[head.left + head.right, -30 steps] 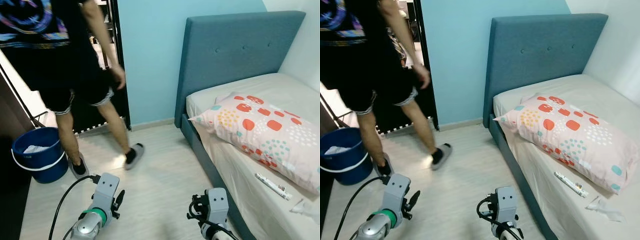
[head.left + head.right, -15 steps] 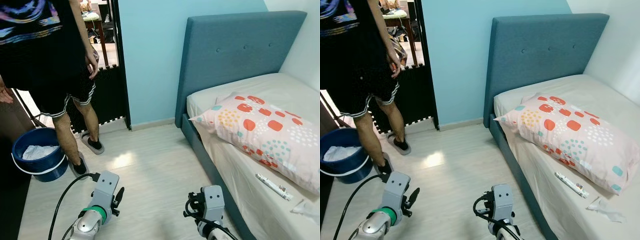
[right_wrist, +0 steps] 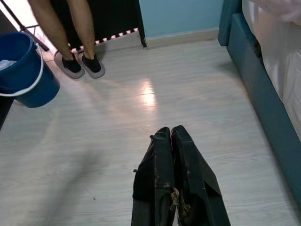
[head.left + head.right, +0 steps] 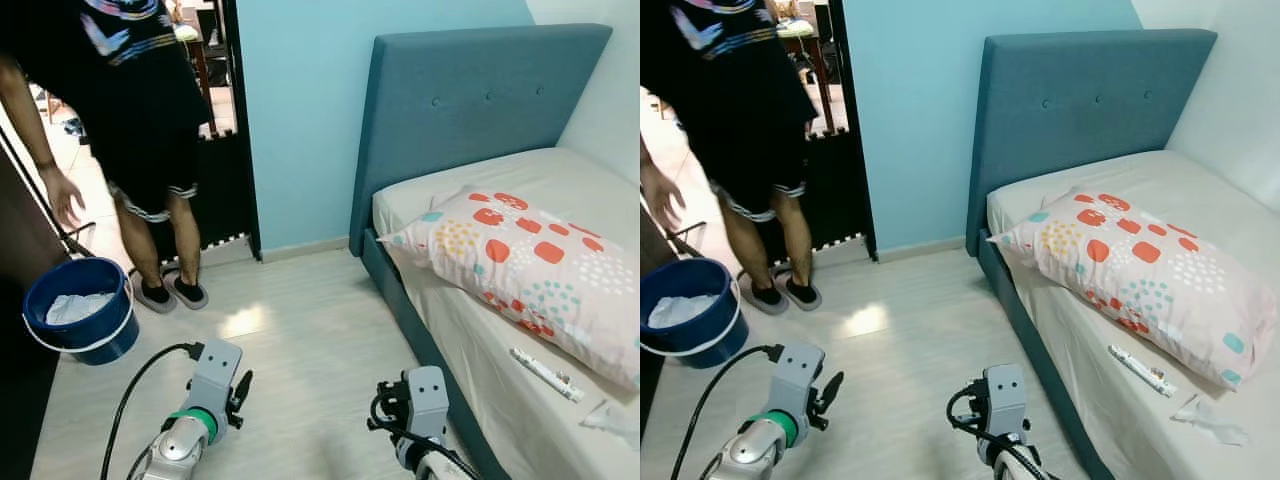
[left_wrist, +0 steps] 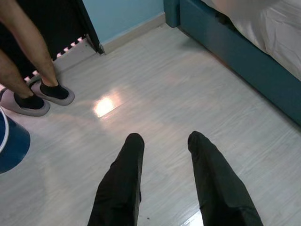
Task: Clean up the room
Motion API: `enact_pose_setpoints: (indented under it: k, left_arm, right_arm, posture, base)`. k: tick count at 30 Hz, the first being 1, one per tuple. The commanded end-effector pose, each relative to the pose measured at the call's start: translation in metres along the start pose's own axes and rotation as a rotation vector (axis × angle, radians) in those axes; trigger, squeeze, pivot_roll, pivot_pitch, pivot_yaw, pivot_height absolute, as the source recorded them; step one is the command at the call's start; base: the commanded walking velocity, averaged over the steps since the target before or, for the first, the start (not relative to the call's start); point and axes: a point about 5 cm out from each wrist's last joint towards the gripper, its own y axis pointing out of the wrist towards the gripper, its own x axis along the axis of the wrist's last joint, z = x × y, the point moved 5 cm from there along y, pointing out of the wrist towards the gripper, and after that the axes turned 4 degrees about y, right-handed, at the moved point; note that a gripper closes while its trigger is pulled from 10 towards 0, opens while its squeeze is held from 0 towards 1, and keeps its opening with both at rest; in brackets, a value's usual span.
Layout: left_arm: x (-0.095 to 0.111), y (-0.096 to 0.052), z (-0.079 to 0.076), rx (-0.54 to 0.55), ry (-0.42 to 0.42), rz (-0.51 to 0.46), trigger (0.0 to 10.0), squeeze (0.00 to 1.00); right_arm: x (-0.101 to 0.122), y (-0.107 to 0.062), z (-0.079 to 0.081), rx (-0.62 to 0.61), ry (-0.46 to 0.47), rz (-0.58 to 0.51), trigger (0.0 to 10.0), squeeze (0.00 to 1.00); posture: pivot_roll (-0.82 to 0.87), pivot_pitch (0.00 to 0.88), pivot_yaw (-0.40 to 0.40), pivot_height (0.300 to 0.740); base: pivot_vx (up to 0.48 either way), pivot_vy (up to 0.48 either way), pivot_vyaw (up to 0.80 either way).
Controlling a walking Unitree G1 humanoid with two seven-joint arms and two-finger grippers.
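A blue bucket (image 4: pixel 88 335) holding white scraps stands on the pale wood floor at the left, by the doorway. On the bed (image 4: pixel 520 425) lie a spotted pillow (image 4: pixel 520 255), a thin white tube (image 4: pixel 545 372) and a crumpled clear wrapper (image 4: pixel 612 415) near the mattress edge. Both arms hang low over the floor. My left gripper (image 5: pixel 165 139) is open with nothing between its fingers. My right gripper (image 3: pixel 170 131) is shut on nothing, pointing at bare floor beside the bed frame (image 3: pixel 263 99).
A person (image 4: pixel 140 130) in dark clothes stands at the doorway beside the bucket, leaning over it, with shoes (image 5: pixel 42 96) on the floor. A teal headboard (image 4: pixel 470 110) and a light blue wall (image 4: pixel 300 120) close the far side. A black cable (image 4: pixel 130 400) trails from the left arm.
The person has gone from striding across the floor to standing at the doorway, leaning toward the bucket. Both arms have hardly moved.
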Motion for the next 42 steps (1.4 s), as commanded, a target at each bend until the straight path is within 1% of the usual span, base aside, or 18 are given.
enact_pose_setpoints:
  k: [1,15,33,38,42]
  left_arm:
    - [-0.0045,-0.0005,-0.0017,-0.002,0.004,0.012,10.0,0.0]
    - [-0.0031,0.0006,-0.0001,0.004,0.014,-0.001,10.0,0.0]
    - [0.0014,0.0015,0.0023,0.02,0.016,-0.022,10.0,0.0]
    - [0.0017,0.0018,0.0021,0.021,0.016,-0.024,10.0,0.0]
    - [0.0014,0.0018,0.0014,0.02,0.016,-0.025,10.0,0.0]
  right_arm:
    - [-0.0058,-0.0021,-0.0011,-0.003,0.002,0.02,10.0,0.0]
    - [-0.0054,-0.0009,-0.0001,-0.004,0.008,0.016,10.0,0.0]
    - [-0.0049,-0.0002,0.0018,0.001,0.008,0.015,10.0,0.0]
    - [-0.0068,-0.0002,0.0017,-0.004,0.033,0.022,10.0,0.0]
    - [-0.0068,-0.0003,0.0012,-0.005,0.026,0.023,10.0,0.0]
  posture:
    - [-0.14,0.0,0.034,0.74]
    - [-0.14,0.0,0.036,0.74]
    - [-0.14,0.0,0.036,0.74]
    - [-0.14,0.0,0.036,0.74]
    - [-0.14,0.0,0.035,0.74]
  base:
    - [0.0,0.0,0.0]
    - [0.0,0.0,0.0]
    - [0.396,0.0,0.0]
    - [0.379,0.0,-0.71]
    - [0.379,0.0,-0.78]
